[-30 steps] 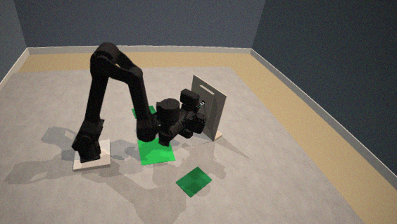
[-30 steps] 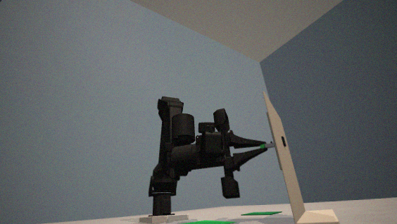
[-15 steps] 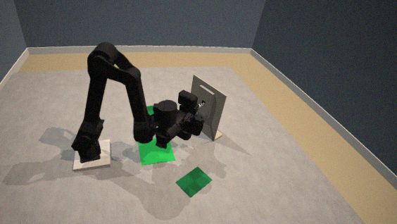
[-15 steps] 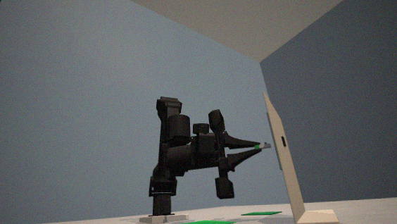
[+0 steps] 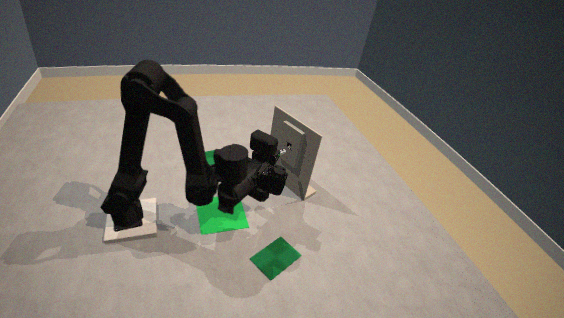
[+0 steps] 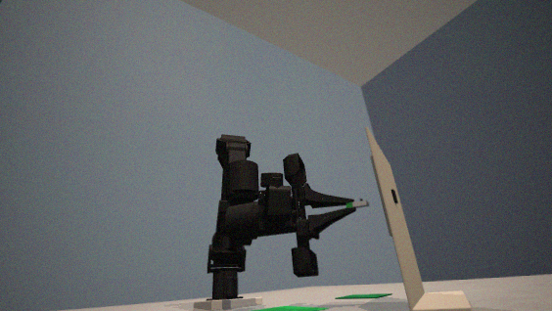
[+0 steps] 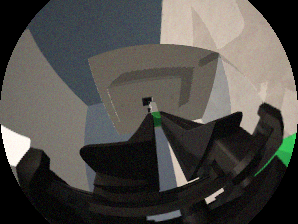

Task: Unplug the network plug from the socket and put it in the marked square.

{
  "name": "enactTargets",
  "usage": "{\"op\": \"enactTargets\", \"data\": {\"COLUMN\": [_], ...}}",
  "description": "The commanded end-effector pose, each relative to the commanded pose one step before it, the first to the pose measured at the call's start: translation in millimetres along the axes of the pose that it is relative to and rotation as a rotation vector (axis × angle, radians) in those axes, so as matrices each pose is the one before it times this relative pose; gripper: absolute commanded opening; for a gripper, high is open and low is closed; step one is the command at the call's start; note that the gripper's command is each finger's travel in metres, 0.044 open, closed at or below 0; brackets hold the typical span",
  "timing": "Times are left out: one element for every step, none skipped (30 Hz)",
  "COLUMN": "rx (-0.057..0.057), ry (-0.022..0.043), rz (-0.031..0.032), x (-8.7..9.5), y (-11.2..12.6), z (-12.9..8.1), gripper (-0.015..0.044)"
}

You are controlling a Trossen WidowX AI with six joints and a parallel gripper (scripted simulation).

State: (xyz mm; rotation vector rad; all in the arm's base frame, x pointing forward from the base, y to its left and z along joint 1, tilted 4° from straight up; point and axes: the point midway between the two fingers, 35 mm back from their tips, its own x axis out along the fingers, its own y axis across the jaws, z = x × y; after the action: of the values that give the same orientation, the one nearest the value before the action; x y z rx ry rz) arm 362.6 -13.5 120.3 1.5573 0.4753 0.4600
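The plug, pale grey with a green rear part, is out of the socket, with a gap between its front end and the panel. My gripper is shut on its green part and holds it roughly level, high above the table. A small tab stands on top in the exterior view. The dark socket hole is open in the upright panel. A bright green square lies under my forearm. Which green patch is the marked square, I cannot tell.
A darker green patch lies at the front of the table, and another green patch is partly hidden behind the arm. The panel's foot rests on the table. My arm's base plate is at the left.
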Motion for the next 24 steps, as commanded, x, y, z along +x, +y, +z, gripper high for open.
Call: {"op": "enactTargets", "data": {"rx": [0.0042, 0.0, 0.0, 0.0, 0.0, 0.0, 0.0, 0.0, 0.0, 0.0, 0.0, 0.0, 0.0, 0.0, 0.0, 0.0, 0.0, 0.0, 0.0, 0.0, 0.0, 0.0, 0.0, 0.0], "ry": [0.00523, 0.0, 0.0, 0.0, 0.0, 0.0, 0.0, 0.0, 0.0, 0.0, 0.0, 0.0, 0.0, 0.0, 0.0, 0.0, 0.0, 0.0, 0.0, 0.0, 0.0, 0.0, 0.0, 0.0], "rz": [-0.00214, -0.00006, -0.00006, -0.00006, -0.00006, -0.00006, -0.00006, -0.00006, -0.00006, -0.00006, -0.00006, -0.00006, -0.00006, -0.00006, -0.00006, -0.00006, -0.00006, -0.00006, -0.00006, -0.00006, -0.00006, -0.00006, -0.00006, -0.00006], "x": [-3.33, -0.7, -0.7, -0.7, -0.7, -0.7, -0.7, -0.7, -0.7, -0.7, -0.7, -0.7, -0.7, -0.7, -0.7, -0.71, -0.7, -0.71, -0.71, -0.71, -0.71, -0.71, -0.71, -0.71], "y": [-0.98, -0.02, -0.02, -0.02, -0.02, -0.02, -0.02, -0.02, -0.02, -0.02, -0.02, -0.02, -0.02, -0.02, -0.02, -0.02, -0.02, -0.02, -0.02, -0.02, -0.02, -0.02, -0.02, -0.02], "z": [-1.83, 0.0, 0.0, 0.0, 0.0, -0.01, -0.01, -0.01, -0.01, -0.01, -0.01, -0.01, -0.01, -0.01, -0.01, -0.01, -0.01, -0.01, -0.01, -0.01, -0.01, -0.01, -0.01, -0.01], "gripper": [0.0, 0.0, 0.0, 0.0, 0.0, 0.0, 0.0, 0.0, 0.0, 0.0, 0.0, 0.0, 0.0, 0.0, 0.0, 0.0, 0.0, 0.0, 0.0, 0.0, 0.0, 0.0, 0.0, 0.0]}}
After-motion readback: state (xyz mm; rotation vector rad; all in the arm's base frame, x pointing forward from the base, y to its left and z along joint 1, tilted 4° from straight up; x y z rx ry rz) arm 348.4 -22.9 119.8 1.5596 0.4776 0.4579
